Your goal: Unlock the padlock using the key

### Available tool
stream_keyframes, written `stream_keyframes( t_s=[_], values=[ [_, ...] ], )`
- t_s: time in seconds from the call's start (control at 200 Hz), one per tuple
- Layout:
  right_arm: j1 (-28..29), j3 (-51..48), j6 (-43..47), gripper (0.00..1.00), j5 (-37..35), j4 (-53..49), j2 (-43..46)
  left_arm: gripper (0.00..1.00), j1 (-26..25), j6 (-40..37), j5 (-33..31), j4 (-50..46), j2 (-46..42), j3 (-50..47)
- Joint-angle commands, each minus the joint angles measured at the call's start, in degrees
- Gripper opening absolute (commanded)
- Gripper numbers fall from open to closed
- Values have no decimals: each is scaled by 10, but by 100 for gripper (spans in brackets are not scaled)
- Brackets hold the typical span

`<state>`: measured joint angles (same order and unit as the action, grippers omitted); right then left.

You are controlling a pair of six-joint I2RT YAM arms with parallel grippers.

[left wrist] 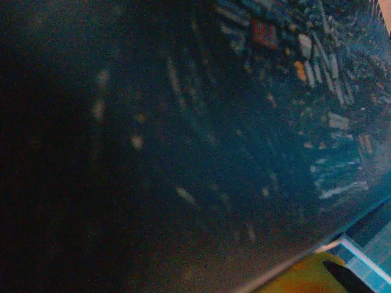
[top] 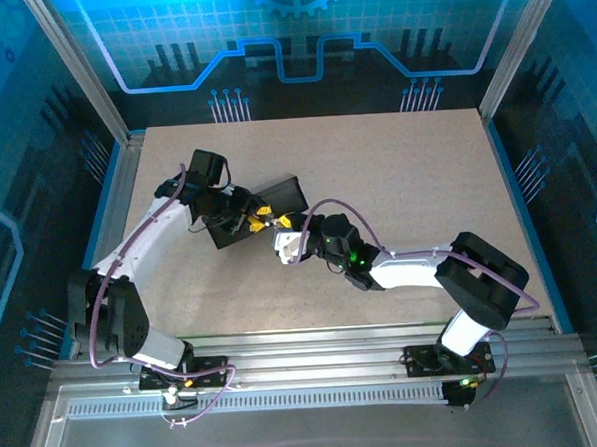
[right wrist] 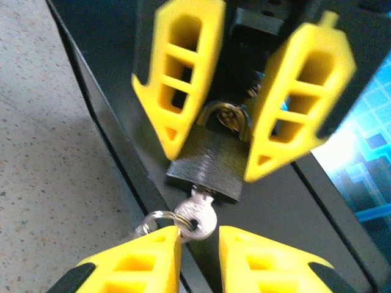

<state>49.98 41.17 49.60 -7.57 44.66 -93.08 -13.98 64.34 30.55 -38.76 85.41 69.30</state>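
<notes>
The padlock (right wrist: 211, 163), a dark squarish body with a thin shackle (right wrist: 225, 115), hangs at the side of a black box (right wrist: 287, 213). My left gripper (right wrist: 214, 152) comes in from above with its yellow fingers (right wrist: 177, 79) pressed on both sides of the lock body. The small silvery key (right wrist: 198, 218) is stuck into the padlock's underside, and a wire ring (right wrist: 153, 220) hangs from its head. My right gripper (right wrist: 200, 235) sits just below the key head: the left tip touches it and a gap shows at the right tip. From above, both grippers (top: 256, 221) (top: 281, 227) meet at the box's near edge.
The black box (top: 263, 207) lies left of centre on the speckled table (top: 406, 168). Its dark patterned lid (left wrist: 183, 122) is pressed close to the left wrist camera, with one yellow finger (left wrist: 299, 278) at the lower right. Metal frame rails (top: 316, 358) border the table.
</notes>
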Motion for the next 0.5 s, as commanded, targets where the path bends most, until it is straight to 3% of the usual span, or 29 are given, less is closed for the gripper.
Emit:
stream_keyframes(
  t_s=[0.0,0.215,0.495],
  values=[
    [15,22,27,24,-9,23,-17,2,4,-8,39,13,-13,13],
    [13,32,22,19,-8,13,-26,2,4,-9,43,16,-14,12],
    [11,37,32,22,5,6,-27,1,6,-8,46,20,-13,10]
  ],
)
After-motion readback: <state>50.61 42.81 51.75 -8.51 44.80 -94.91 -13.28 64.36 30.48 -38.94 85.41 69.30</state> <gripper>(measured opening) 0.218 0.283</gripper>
